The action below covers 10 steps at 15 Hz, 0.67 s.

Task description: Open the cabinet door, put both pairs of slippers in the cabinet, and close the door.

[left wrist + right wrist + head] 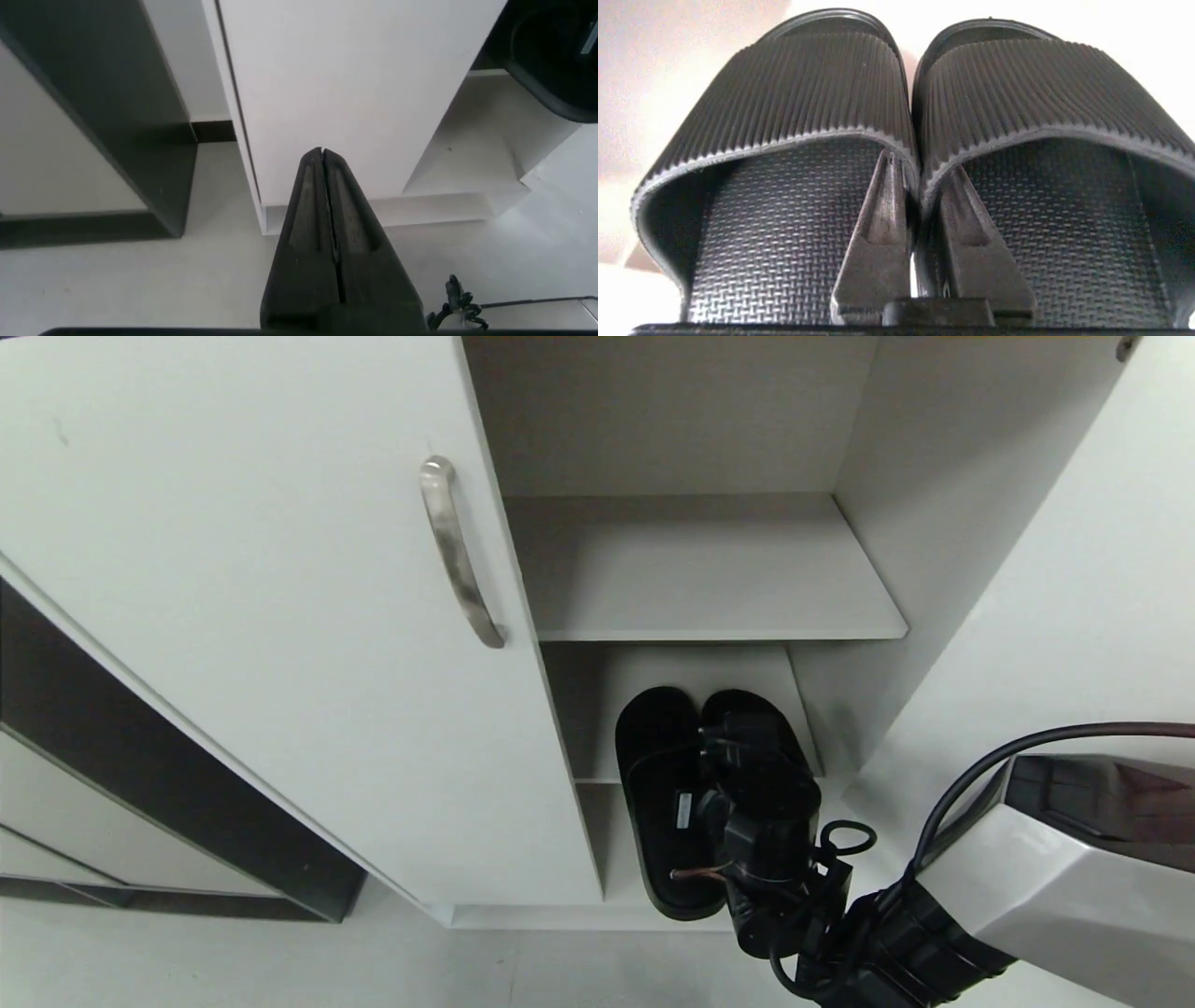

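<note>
The pair of black slippers (665,784) lies on the white cabinet (934,448) lower shelf (747,667), heels jutting past its edge above the pale floor (280,961). The right tool (920,163) pinches their adjoining inner walls, one finger in each. The left tool (322,154) hangs clenched and empty before the closed left door (233,569).

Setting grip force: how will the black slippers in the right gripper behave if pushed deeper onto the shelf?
The black slippers look like ribbed rubber, so their straps probably flex where the right gripper pinches them. Being flat, they'd probably slide on the shelf, not tip.
</note>
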Motion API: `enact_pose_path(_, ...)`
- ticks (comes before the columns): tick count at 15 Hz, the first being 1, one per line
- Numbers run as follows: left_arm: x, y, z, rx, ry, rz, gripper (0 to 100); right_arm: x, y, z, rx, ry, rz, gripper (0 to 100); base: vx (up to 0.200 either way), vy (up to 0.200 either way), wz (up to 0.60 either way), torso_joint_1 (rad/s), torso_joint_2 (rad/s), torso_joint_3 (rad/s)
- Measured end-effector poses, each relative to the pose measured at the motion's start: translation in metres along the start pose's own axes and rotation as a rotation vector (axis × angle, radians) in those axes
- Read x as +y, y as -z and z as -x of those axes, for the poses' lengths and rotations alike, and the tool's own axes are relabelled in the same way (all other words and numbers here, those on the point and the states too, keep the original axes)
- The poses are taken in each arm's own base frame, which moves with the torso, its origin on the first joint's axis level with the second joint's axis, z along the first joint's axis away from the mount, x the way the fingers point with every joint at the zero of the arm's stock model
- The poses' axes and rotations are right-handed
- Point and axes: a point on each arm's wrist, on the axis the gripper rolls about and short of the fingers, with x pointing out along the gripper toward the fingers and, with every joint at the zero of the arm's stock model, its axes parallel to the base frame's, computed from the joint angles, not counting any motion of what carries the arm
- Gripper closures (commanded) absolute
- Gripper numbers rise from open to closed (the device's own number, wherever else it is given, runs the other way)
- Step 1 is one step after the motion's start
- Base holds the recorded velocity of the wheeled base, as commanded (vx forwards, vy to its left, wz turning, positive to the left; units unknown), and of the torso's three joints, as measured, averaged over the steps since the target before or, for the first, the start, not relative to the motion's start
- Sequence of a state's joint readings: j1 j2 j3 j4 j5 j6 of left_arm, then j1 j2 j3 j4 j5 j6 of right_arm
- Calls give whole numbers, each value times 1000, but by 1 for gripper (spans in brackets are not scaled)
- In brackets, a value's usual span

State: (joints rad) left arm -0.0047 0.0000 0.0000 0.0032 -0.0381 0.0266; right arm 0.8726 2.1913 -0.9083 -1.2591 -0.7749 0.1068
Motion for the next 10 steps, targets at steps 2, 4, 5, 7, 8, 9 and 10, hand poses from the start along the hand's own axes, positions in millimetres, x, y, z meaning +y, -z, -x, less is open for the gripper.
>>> enact_pose_path(2,0,0,0,0,0,0,100,0,4,-1,3,1,3,100,0,0,0,0,0,0)
enact_pose_path(4,0,0,0,0,0,0,100,1,9,-1,11,0,10,100,0,0,0,0,0,0)
enact_pose_path(5,0,0,0,0,0,0,100,2,10,-1,13,-2,13,100,0,0,0,0,0,0)
enact_pose_path(7,0,0,0,0,0,0,100,2,11,-5,13,3,14,100,0,0,0,0,0,0)
enact_pose_path(8,0,0,0,0,0,0,100,3,11,-9,7,6,11,100,0,0,0,0,0,0)
enact_pose_path(9,0,0,0,0,0,0,100,4,11,-14,1,13,11,100,0,0,0,0,0,0)
enact_pose_path(10,0,0,0,0,0,1,100,6,10,-23,-10,23,10,100,0,0,0,0,0,0)
